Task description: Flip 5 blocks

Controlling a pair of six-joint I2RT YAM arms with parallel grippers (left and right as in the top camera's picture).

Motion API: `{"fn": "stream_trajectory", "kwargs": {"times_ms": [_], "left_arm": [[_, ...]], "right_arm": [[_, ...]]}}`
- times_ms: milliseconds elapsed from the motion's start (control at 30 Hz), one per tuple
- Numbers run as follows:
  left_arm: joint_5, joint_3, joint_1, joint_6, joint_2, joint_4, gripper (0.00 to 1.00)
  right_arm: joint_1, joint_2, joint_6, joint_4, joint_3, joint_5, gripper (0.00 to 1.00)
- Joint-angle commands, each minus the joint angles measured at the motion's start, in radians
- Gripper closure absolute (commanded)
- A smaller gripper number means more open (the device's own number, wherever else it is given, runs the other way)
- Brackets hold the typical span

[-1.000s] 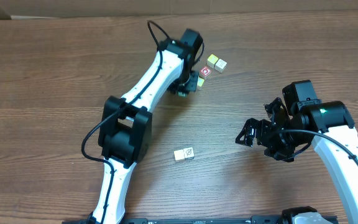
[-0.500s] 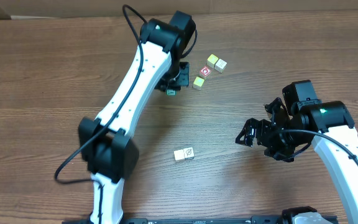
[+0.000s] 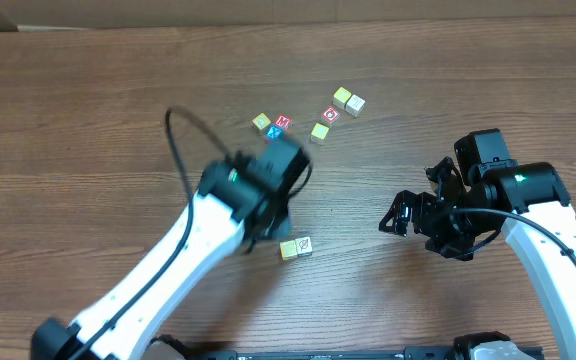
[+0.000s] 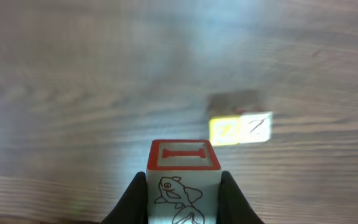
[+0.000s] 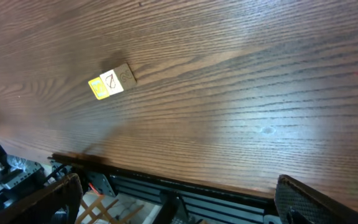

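Observation:
My left gripper (image 4: 184, 194) is shut on a small white block (image 4: 184, 180) with a red-framed top and a fish drawn on its side, held above the wood. In the overhead view the left wrist (image 3: 268, 180) hides that block. Just ahead lie two blocks side by side, one yellow (image 4: 224, 131) and one white (image 4: 255, 126); overhead they sit near the front centre (image 3: 296, 248). Several more blocks (image 3: 320, 131) lie scattered at the back. My right gripper (image 3: 403, 215) hangs open and empty at the right, well clear of the block pair (image 5: 112, 81).
The wooden table (image 3: 88, 120) carries nothing else. Its front edge and the black frame below it (image 5: 185, 186) show in the right wrist view. The left arm stretches from the front left corner (image 3: 118, 310) towards the centre.
The left arm swung from the back cluster down to the table's centre, still gripping its block, and uncovered three blocks at the back. The right arm has not moved.

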Motion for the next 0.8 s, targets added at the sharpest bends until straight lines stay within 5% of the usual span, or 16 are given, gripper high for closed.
{"fn": "stream_trajectory", "kwargs": {"times_ms": [0, 333, 767], "left_arm": [[0.08, -0.167, -0.02, -0.087, -0.094, 0.08, 0.96], [0.154, -0.502, -0.047, -0.185, -0.129, 0.34, 0.96], [0.035, -0.534, -0.032, -0.145, -0.088, 0.526, 0.96]], "right_arm": [[-0.002, -0.006, -0.008, 0.007, 0.024, 0.007, 0.0], [-0.002, -0.006, -0.008, 0.005, 0.024, 0.006, 0.0], [-0.002, -0.006, -0.008, -0.01, 0.024, 0.006, 0.0]]}}
